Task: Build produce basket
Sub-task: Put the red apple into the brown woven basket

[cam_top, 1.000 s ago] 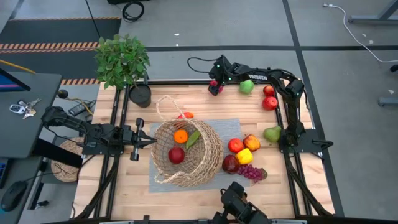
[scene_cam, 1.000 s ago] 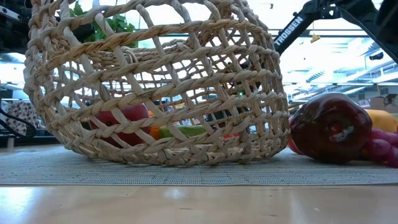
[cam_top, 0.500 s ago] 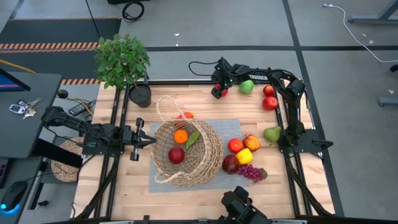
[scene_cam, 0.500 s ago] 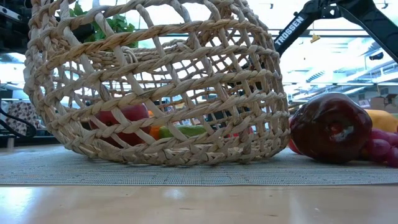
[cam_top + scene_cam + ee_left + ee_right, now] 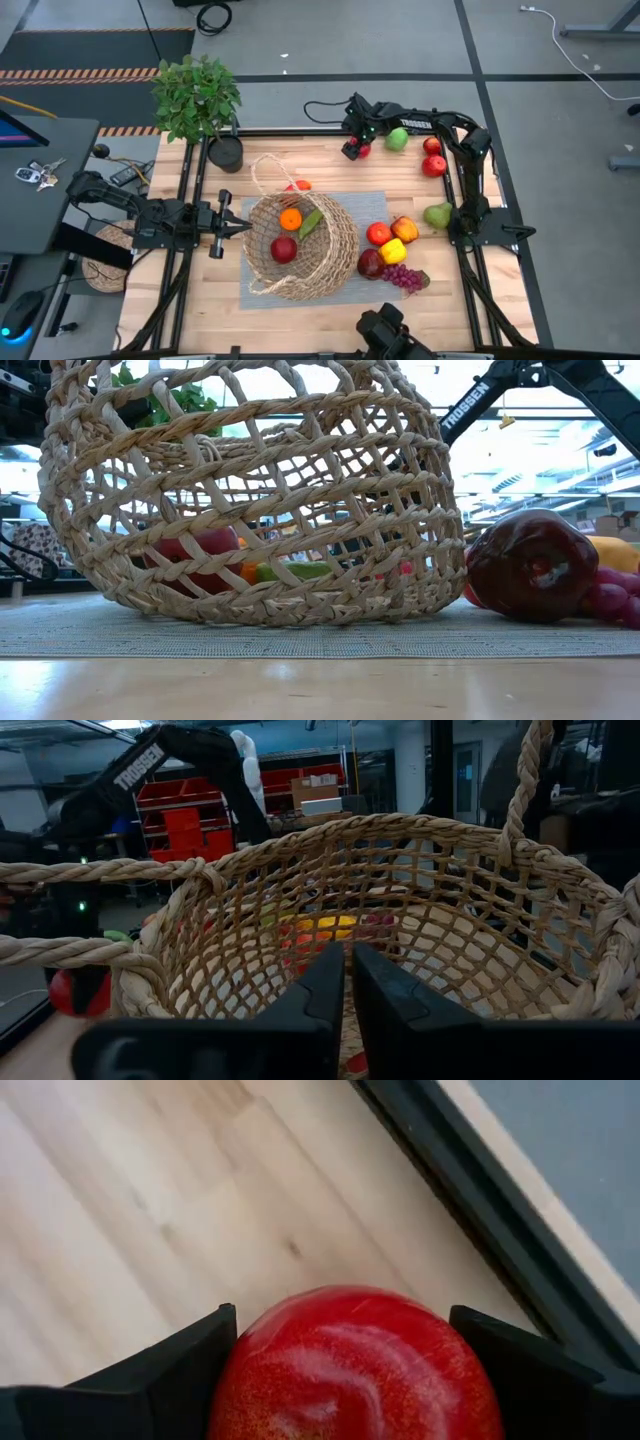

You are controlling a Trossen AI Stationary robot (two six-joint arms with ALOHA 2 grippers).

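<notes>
The wicker basket (image 5: 300, 245) stands on a grey mat (image 5: 375, 200) at mid-table. It holds an orange (image 5: 290, 219), a red apple (image 5: 284, 249) and a green piece (image 5: 311, 224). My right gripper (image 5: 354, 148) is at the table's far edge, shut on a red apple (image 5: 355, 1365). My left gripper (image 5: 243, 228) is shut and empty, with its tips at the basket's left rim (image 5: 150, 965). More produce lies right of the basket: red apples (image 5: 378, 234), a yellow piece (image 5: 393, 250), a pear (image 5: 437, 214) and grapes (image 5: 405, 278). My left gripper has its shut fingertips (image 5: 335, 970) at the basket's left rim; I cannot tell whether they touch it. My right gripper pinches the red apple's two opposite sides (image 5: 250, 1370) between its fingers (image 5: 180, 1365), coming from above and pointing down. I cannot tell whether the apple is clear of the wood.
A green apple (image 5: 397, 139) and two red apples (image 5: 433, 166) lie at the far right, close to my right gripper. A potted plant (image 5: 197, 95) stands at the far left corner. A dark frame rail (image 5: 470, 1190) runs just past the held apple.
My right gripper has shifted a little toward the table's right and near side with the red apple, which now shows beside it in the high view. My left gripper and the basket have kept still.
</notes>
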